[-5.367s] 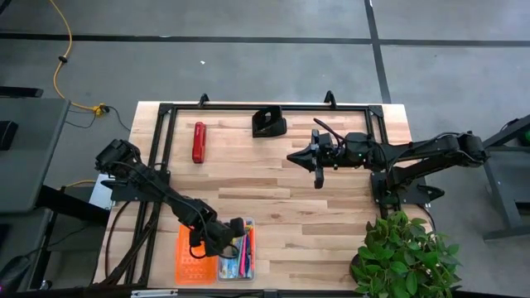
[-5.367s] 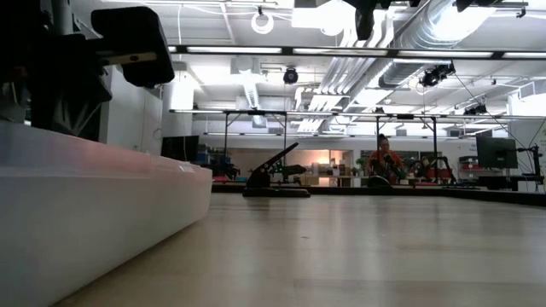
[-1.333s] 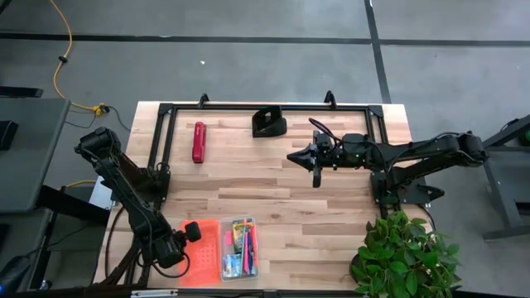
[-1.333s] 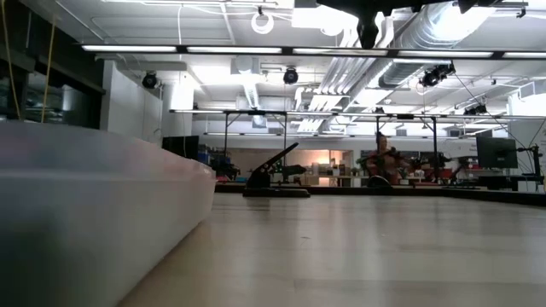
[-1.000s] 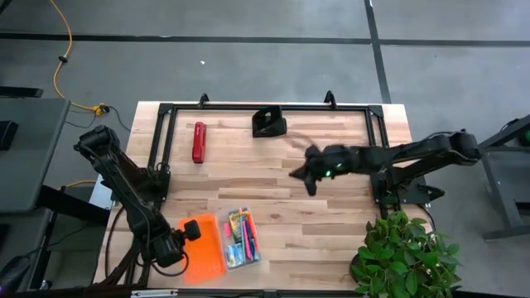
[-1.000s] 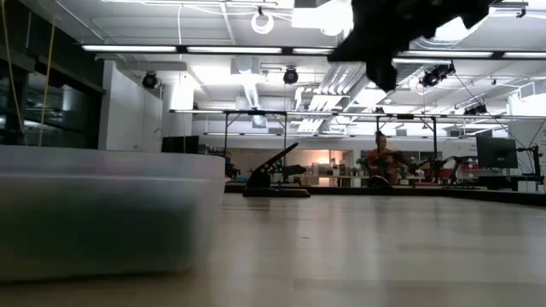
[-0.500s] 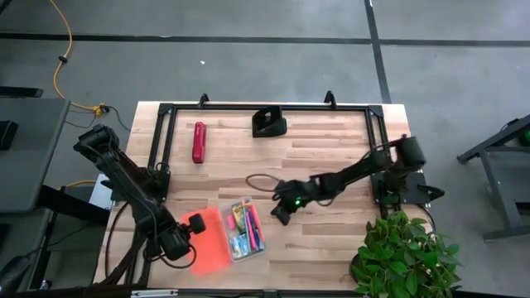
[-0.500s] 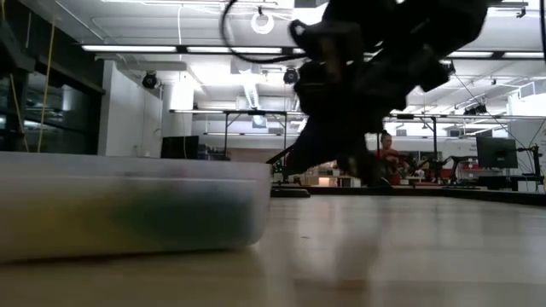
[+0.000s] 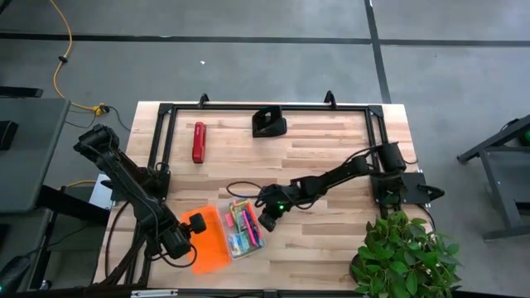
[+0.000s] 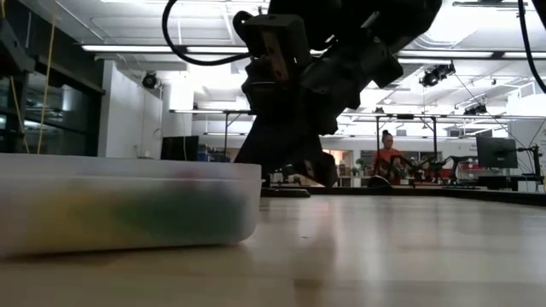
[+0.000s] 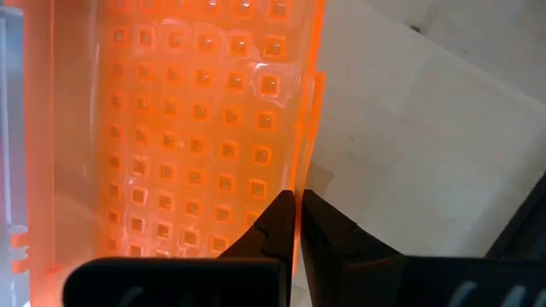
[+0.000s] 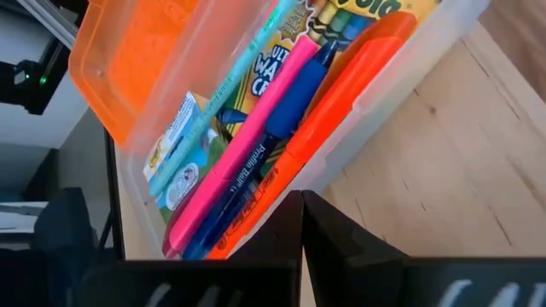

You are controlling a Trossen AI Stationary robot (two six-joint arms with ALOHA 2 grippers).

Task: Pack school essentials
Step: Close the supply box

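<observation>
A clear plastic box (image 9: 246,230) lies near the table's front edge with its orange lid (image 9: 209,244) swung open to its left. It holds a yellow-green crayon box (image 12: 341,17), a small green-and-white box (image 12: 183,162), a pink pen (image 12: 256,145), a blue pen (image 12: 286,115) and an orange marker (image 12: 345,89). My left gripper (image 9: 196,223) is shut on the lid. My right gripper (image 9: 267,220) is shut and slants down right beside the box's right wall (image 12: 367,128). My left gripper pinches the orange lid's outer edge (image 11: 299,162) between its two fingers, coming from above and pointing almost straight down. The lid stays open beside the box. My right gripper's shut fingertips (image 12: 300,209) stand at the box's right wall; whether they touch it I cannot tell.
A long red bar (image 9: 199,141) and a black block (image 9: 269,122) lie at the far side inside the black frame (image 9: 162,141). A potted plant (image 9: 403,257) stands at the near right corner. Bare wood stretches between the box and the far things.
My right gripper has swept from the table's middle right down toward the near left, tipping downward, and now stands at the box's right side. The box and its open lid have slid a little toward the far right and turned.
</observation>
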